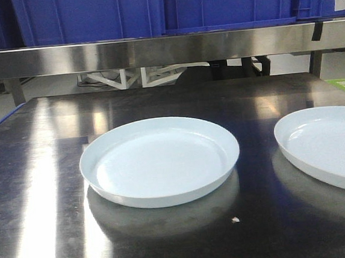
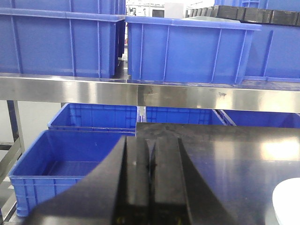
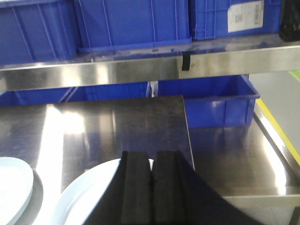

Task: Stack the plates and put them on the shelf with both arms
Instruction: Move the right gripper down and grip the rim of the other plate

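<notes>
Two plates lie flat and apart on the dark tabletop (image 1: 32,177), unstacked: centre plate (image 1: 160,161) and side plate (image 1: 328,148), which is cut off by the frame. Blue crates (image 1: 90,15) sit on the shelf (image 1: 153,51) over the table's back edge. Left gripper (image 2: 150,152) is pressed together and empty near the table corner. Both wrist views show floor crates (image 2: 70,164). Right gripper (image 3: 151,171) is also pressed together and empty, plate rim just beneath, table's side edge close.
</notes>
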